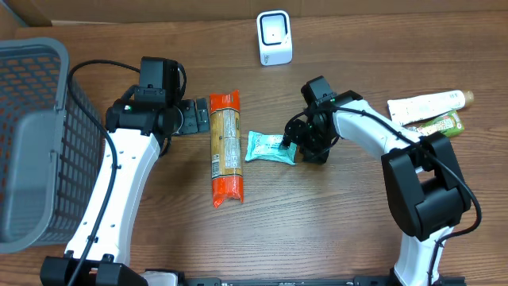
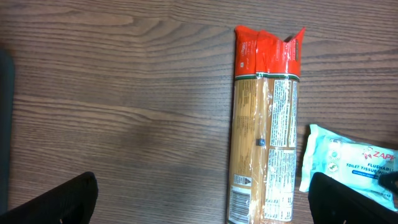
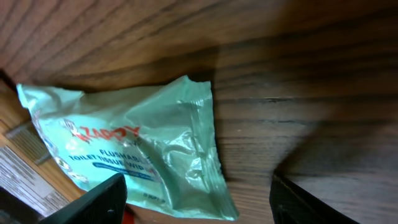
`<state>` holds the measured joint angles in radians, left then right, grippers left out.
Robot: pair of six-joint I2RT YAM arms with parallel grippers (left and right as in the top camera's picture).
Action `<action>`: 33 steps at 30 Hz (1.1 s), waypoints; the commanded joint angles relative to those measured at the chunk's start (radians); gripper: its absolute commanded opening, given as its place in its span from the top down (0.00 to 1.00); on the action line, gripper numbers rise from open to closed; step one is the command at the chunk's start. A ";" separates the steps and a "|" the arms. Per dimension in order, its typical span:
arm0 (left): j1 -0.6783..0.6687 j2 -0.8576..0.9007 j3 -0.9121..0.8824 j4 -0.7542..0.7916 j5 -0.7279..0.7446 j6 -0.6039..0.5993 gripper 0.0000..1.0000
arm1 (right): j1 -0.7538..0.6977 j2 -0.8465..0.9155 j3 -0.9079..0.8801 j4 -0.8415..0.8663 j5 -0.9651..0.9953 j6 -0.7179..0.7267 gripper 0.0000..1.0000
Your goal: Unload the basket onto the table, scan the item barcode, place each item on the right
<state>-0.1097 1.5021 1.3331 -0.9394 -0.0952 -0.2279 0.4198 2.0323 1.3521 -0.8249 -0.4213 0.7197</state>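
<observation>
- On the worktop (image 1: 317, 230), near its middle, the wipes pack (image 1: 268, 148) lies flat, its right end at my right claw (image 1: 291, 147).
- In my right wrist view that claw's fingers (image 3: 102, 202) stand apart. The pack's crinkled end lies between them and one finger overlaps its lower edge. Nothing is clamped.
- My left claw (image 1: 195, 117) is spread wide and holds nothing, just left of the pasta pack (image 1: 225, 147).
- The pasta pack lies lengthwise just left of the wipes; I cannot tell whether they touch.
- The scanner (image 1: 275, 37) stands at the far edge, well apart from the wipes.
- A basket (image 1: 32, 119) sits far left; a tube (image 1: 429, 103) and a green pack (image 1: 440, 125) lie far right.
</observation>
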 commanded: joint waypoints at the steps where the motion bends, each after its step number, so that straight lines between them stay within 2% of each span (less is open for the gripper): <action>1: -0.002 0.002 0.005 0.002 -0.009 0.023 0.00 | 0.011 0.002 -0.007 0.014 0.008 0.111 0.26; 6: -0.002 0.002 0.005 0.002 -0.009 0.023 0.00 | 0.032 0.028 -0.007 0.034 0.035 0.169 0.27; 10: -0.002 0.002 0.005 0.002 -0.009 0.023 0.00 | 0.040 0.042 -0.007 0.043 0.036 0.175 0.36; 12: -0.002 0.002 0.005 0.002 -0.009 0.023 0.00 | 0.040 0.042 -0.007 0.043 0.039 0.175 0.48; 14: -0.002 0.002 0.005 0.002 -0.009 0.023 0.00 | 0.040 0.042 -0.007 0.043 0.045 0.174 0.82; 15: -0.002 0.002 0.005 0.002 -0.009 0.023 0.00 | 0.040 0.042 -0.007 0.043 0.047 0.174 0.92; 16: -0.002 0.002 0.005 0.002 -0.009 0.023 0.01 | 0.040 0.042 -0.007 0.043 0.046 0.174 0.96; 19: -0.002 0.002 0.005 0.002 -0.009 0.023 0.01 | 0.040 0.042 -0.006 0.053 0.035 0.155 0.96; 23: -0.002 0.002 0.005 0.002 -0.009 0.023 0.00 | 0.035 0.041 0.008 0.081 -0.043 0.042 0.96; 28: -0.002 0.002 0.005 0.002 -0.009 0.023 0.00 | 0.032 0.005 0.035 0.066 -0.020 -0.044 0.96; 30: -0.002 0.002 0.005 0.002 -0.009 0.023 0.00 | 0.035 -0.013 0.036 0.044 0.033 -0.042 0.79; 31: -0.002 0.002 0.005 0.002 -0.009 0.023 0.01 | 0.037 -0.013 0.036 0.037 0.050 -0.032 0.65; 33: -0.002 0.002 0.005 0.002 -0.009 0.023 0.00 | 0.040 -0.012 0.035 0.034 0.054 -0.028 0.53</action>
<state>-0.1097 1.5021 1.3331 -0.9398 -0.0952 -0.2279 0.4541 2.0441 1.3632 -0.7906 -0.4141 0.7109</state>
